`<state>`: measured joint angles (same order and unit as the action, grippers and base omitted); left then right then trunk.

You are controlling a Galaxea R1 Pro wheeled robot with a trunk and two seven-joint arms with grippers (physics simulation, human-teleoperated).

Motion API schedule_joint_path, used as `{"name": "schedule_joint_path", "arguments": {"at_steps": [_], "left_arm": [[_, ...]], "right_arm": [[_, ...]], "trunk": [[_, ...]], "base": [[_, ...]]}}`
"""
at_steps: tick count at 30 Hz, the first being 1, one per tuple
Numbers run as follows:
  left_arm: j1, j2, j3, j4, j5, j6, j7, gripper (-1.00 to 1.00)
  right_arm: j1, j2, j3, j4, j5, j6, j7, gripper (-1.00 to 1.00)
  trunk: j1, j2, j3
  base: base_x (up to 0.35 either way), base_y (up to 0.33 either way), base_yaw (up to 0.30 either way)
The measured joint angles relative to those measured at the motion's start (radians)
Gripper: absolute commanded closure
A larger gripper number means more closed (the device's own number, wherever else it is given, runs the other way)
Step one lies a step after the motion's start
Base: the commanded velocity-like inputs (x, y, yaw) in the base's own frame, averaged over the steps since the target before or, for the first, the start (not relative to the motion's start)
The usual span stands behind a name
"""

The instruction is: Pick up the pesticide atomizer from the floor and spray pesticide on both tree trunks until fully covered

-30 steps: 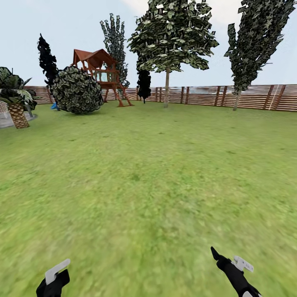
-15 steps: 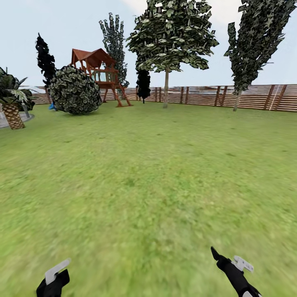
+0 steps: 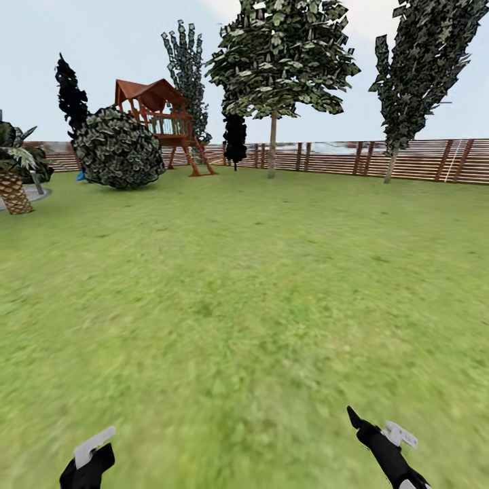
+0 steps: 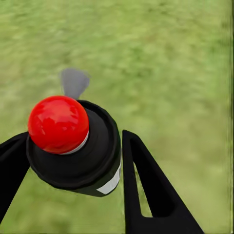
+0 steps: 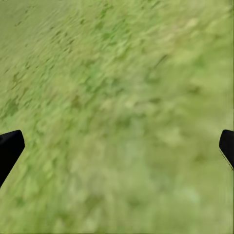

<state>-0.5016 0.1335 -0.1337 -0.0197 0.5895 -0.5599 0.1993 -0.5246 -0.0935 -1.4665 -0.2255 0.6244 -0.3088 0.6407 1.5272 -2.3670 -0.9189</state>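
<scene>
My left gripper [image 4: 73,144] is shut on the pesticide atomizer [image 4: 73,156], a black body with a red round cap and a grey nozzle, held over grass. In the head view the left gripper [image 3: 88,463] sits at the bottom left and the right gripper [image 3: 377,435] at the bottom right. The right gripper [image 5: 117,146] is open, with nothing but lawn between its fingers. Two trees with pale trunks stand far off by the fence: one at the centre [image 3: 272,146], the other at the right [image 3: 390,163]. I see no whitish speckles on either trunk from here.
A wide lawn [image 3: 244,285] lies ahead, ringed by a brown slatted fence [image 3: 339,157]. A red wooden playhouse [image 3: 163,122], a round bush [image 3: 117,151] and dark thin trees stand at the back left. A palm-like plant [image 3: 13,183] is at the left edge.
The whole head view has shifted: bush, playhouse and palm slid a little left, so the camera moved. Both grippers hold the same pose.
</scene>
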Motion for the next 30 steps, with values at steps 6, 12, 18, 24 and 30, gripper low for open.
{"name": "schedule_joint_path", "arguments": {"at_steps": [6, 12, 18, 24, 30], "left_arm": [[0.0, 0.0, 0.0, 0.0, 0.0, 0.0, 0.0, 1.0], [0.0, 0.0, 0.0, 0.0, 0.0, 0.0, 0.0, 1.0], [0.0, 0.0, 0.0, 0.0, 0.0, 0.0, 0.0, 1.0], [0.0, 0.0, 0.0, 0.0, 0.0, 0.0, 0.0, 1.0], [0.0, 0.0, 0.001, 0.0, 0.0, 0.0, 0.0, 1.0]], "right_arm": [[0.0, 0.0, 0.0, 0.0, 0.0, 0.0, 0.0, -1.0], [0.0, 0.0, 0.0, 0.0, 0.0, 0.0, 0.0, -1.0], [0.0, 0.0, 0.0, 0.0, 0.0, 0.0, 0.0, -1.0], [0.0, 0.0, 0.0, 0.0, 0.0, 0.0, 0.0, -1.0], [0.0, 0.0, 0.0, 0.0, 0.0, -0.001, 0.0, -1.0]], "trunk": [[0.0, 0.0, 0.0], [0.0, 0.0, 0.0], [0.0, 0.0, 0.0], [0.0, 0.0, 0.0], [0.0, 0.0, 0.0]], "base": [[0.293, -0.173, 0.0], [0.293, -0.173, 0.0], [0.293, -0.173, 0.0], [0.293, -0.173, 0.0], [0.293, -0.173, 0.0]]}}
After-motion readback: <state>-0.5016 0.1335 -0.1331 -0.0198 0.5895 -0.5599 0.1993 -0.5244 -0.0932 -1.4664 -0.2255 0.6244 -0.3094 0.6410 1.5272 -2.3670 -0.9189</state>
